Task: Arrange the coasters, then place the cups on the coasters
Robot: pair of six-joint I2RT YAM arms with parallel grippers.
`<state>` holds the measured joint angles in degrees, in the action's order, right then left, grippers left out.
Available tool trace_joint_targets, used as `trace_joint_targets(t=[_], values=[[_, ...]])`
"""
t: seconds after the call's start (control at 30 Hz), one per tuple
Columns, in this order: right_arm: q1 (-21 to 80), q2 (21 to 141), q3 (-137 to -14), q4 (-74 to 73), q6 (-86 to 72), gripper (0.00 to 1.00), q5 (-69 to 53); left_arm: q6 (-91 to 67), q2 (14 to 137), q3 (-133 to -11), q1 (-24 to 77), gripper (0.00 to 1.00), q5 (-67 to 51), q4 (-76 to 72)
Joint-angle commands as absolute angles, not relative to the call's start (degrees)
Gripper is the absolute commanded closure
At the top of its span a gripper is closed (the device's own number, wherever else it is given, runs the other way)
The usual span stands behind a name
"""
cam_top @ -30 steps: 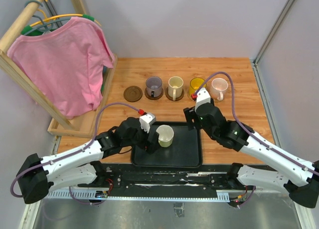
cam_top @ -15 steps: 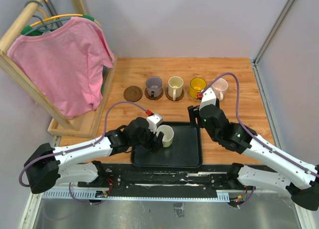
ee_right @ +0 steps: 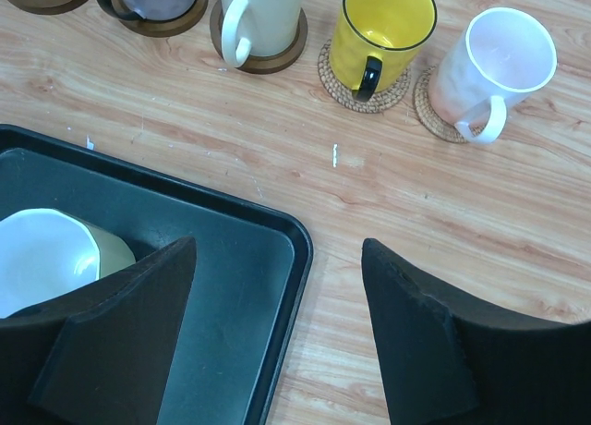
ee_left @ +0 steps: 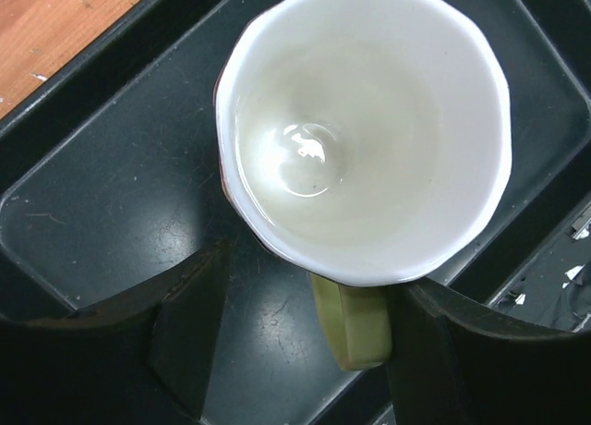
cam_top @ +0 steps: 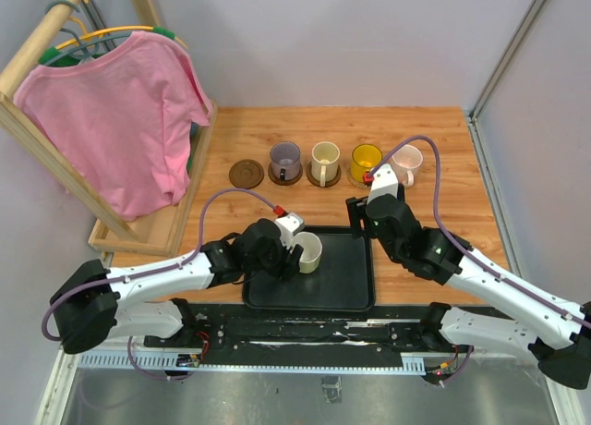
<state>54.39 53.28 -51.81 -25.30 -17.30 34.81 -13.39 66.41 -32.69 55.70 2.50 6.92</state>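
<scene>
Black plastic, scuffed and shallow, the tray (cam_top: 349, 279) lay at six o'clock on the wooden table (cam_top: 434, 194), just past the arm bases. Toward its twelve o'clock side stood the white cup (cam_top: 308, 251), glossy inside, its rim faceted rather than round. Its yellowish handle (ee_left: 353, 325) stuck out on the nine o'clock side. The left gripper (cam_top: 288, 253) had its fingers spread either side of that handle. I could not tell whether a pad touched it. The right gripper (cam_top: 358, 219) hung over the tray's one o'clock corner, fingers wide apart with nothing between them.

At twelve o'clock a row ran across the table. From nine to three it went:
- a bare coaster (cam_top: 247, 174), flat, round and dark brown;
- the grey-lilac cup (cam_top: 285, 156) on a dark disc;
- the cream cup (cam_top: 324, 158) on a dark brown coaster (ee_right: 294, 52);
- the amber-yellow cup (cam_top: 366, 157) on a tan woven coaster (ee_right: 333, 79);
- the pale pink cup (cam_top: 407, 161) on another woven one.

Out at ten o'clock a pink shirt (cam_top: 120, 120) draped over a wooden rack (cam_top: 55, 139).
</scene>
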Motion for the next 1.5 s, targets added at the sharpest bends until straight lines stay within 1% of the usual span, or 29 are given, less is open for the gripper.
trace_joint_targets(t=[0.0,0.3,0.43,0.47,0.5,0.57,0.6,0.77,0.87,1.07,1.3,1.37,1.47], values=[[53.01,53.52,-51.1,-24.26,-18.64,0.26,36.21,-12.27,67.98,-34.48,56.25,0.34,2.63,5.59],[53.0,53.61,-50.63,-24.3,-18.73,0.26,36.54,-11.96,69.98,-35.39,56.25,0.38,2.43,5.75],[53.01,53.48,-50.47,-24.2,-18.86,0.25,36.53,-11.87,70.58,-35.74,56.25,0.44,1.71,5.91],[53.04,53.44,-50.39,-24.23,-18.81,0.25,36.47,-11.79,70.58,-35.76,56.25,0.48,1.42,5.97],[53.03,53.37,-50.41,-24.18,-18.89,0.25,36.4,-11.66,70.52,-35.77,56.27,0.57,1.22,5.93],[53.01,53.28,-50.36,-24.12,-19.06,0.24,36.3,-11.6,70.34,-35.7,56.31,0.83,1.06,5.98],[53.01,53.22,-50.26,-24.09,-19.05,0.24,36.27,-11.6,70.27,-35.69,56.32,0.87,1.06,6.06],[53.0,52.87,-49.94,-23.85,-19.29,0.24,36.06,-11.34,70.22,-35.68,56.4,0.9,0.88,6.27],[53.0,52.61,-49.76,-23.7,-19.35,0.24,36.12,-11.4,69.7,-35.85,56.59,0.99,1.69,6.19],[53.02,52.14,-49.35,-23.72,-19.36,0.24,36.21,-11.59,66.04,-38.41,56.86,0.99,9.08,8.2],[53.06,51.51,-48.29,-22.94,-19.25,0.24,36.57,-9.84,63.85,-44.48,56.74,0.99,24.5,13.11],[53.0,51.5,-48.13,-22.7,-19.08,0.24,36.63,-9.46,64.73,-45.98,55.44,0.99,27.73,13.51],[53.04,51.72,-47.99,-22.54,-18.63,0.24,37.02,-10.73,66.91,-47.54,50.36,0.99,27.63,13.51]])
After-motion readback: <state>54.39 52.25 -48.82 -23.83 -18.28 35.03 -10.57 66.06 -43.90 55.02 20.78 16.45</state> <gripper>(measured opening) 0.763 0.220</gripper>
